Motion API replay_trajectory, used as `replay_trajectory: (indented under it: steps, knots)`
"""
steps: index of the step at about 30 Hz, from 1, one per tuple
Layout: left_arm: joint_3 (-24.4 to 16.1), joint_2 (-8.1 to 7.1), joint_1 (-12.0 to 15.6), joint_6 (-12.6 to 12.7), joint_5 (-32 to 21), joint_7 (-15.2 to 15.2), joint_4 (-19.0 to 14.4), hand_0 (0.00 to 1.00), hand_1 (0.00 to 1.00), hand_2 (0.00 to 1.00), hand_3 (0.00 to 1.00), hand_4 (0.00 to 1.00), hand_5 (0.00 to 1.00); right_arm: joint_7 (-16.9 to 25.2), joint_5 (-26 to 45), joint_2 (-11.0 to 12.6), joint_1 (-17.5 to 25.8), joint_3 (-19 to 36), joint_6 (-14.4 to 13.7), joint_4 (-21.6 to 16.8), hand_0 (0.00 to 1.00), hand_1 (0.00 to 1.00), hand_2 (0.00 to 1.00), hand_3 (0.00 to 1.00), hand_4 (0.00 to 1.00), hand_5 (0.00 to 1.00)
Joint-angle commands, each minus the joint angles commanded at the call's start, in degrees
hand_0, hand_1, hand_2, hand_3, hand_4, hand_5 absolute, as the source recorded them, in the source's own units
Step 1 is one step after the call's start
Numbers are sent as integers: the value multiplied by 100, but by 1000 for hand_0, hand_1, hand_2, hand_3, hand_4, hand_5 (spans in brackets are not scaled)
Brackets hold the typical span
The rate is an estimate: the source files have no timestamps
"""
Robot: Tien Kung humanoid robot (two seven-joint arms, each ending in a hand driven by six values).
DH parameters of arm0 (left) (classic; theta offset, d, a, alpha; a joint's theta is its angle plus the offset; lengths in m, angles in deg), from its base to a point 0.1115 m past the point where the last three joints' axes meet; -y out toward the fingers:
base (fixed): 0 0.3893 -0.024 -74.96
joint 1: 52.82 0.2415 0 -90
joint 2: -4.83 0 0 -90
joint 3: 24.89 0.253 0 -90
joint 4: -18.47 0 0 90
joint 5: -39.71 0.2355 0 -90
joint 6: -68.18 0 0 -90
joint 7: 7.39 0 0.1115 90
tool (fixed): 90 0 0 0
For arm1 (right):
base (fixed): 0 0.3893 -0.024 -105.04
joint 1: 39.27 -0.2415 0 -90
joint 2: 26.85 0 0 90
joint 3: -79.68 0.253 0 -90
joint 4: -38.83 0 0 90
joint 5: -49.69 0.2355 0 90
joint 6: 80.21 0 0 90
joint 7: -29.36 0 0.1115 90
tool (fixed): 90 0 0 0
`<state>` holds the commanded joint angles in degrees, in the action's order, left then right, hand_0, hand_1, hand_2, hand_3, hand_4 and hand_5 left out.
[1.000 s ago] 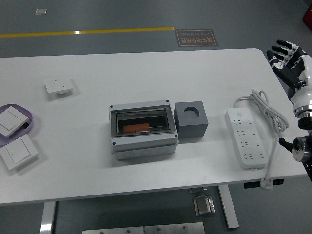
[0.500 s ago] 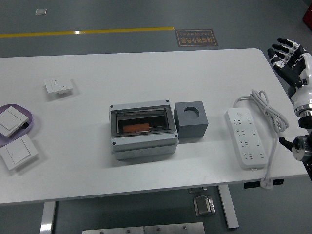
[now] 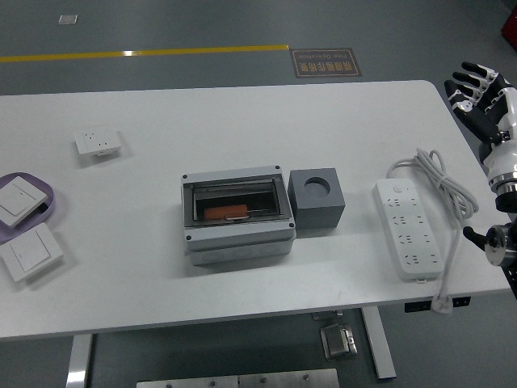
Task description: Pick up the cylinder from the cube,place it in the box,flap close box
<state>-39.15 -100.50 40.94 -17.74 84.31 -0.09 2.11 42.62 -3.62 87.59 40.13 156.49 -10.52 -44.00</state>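
Note:
A grey box [image 3: 237,215] with a see-through flap lid lies at the table's middle. The lid is down, and an orange cylinder [image 3: 226,212] shows inside through it. A dark grey cube [image 3: 317,199] with an empty round hole in its top stands against the box's right side. My right hand [image 3: 478,95] is raised off the table's far right edge, fingers spread, holding nothing. My left arm is out of view.
A white power strip [image 3: 410,229] with a coiled cable [image 3: 443,184] lies right of the cube. A white socket [image 3: 98,144] lies at the left. Two white switches [image 3: 30,251] lie at the left edge, one on a purple tray [image 3: 44,194].
My right hand has stayed in place, off the table's edge. Nothing on the table has moved.

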Motion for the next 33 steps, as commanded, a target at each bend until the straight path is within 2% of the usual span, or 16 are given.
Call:
replay_trajectory:
  steps: [33]
  knots:
    - [14, 2, 24, 0, -10, 1, 7, 624, 608, 541, 631, 690, 314, 129, 110, -17, -1, -68, -28, 73, 692, 649, 649, 653, 786, 177]
